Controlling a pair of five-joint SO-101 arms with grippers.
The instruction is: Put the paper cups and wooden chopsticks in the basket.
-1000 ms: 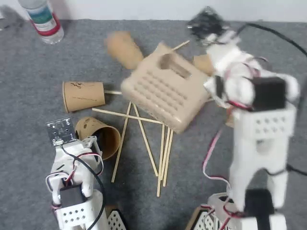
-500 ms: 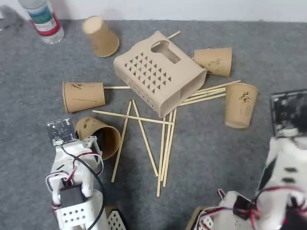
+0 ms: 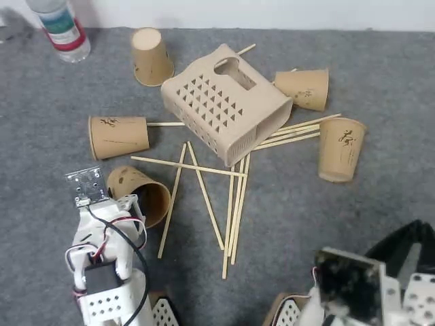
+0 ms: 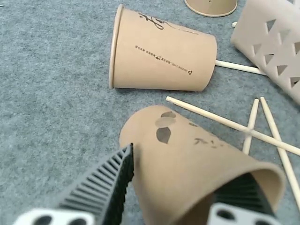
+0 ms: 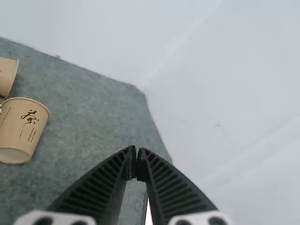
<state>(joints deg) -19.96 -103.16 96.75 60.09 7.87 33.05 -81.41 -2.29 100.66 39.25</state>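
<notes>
Looking down, we see the basket point(image 3: 224, 109) tipped over mid-table, with paper cups point(image 3: 118, 136) scattered around it on all sides. Our left gripper point(image 4: 185, 168) is spread open, one finger inside the near-left cup point(image 3: 139, 193) and one outside. Our right gripper point(image 5: 136, 154), near right, is clenched on nothing. Chopsticks point(image 3: 204, 195) lie strewn against the basket's near side.

Bottle: clear plastic bottle point(image 3: 61, 27), white label with a red band at its lower edge; top cut off by the frame.
Bottle position: far left corner of the mat, close to its back edge.
Mat: grey, short-pile mat point(image 3: 41, 88) covering the work area.
Surround: plain white surface point(image 3: 272, 12) beyond the mat's straight far edge; also past a mat corner in the right wrist view.
</notes>
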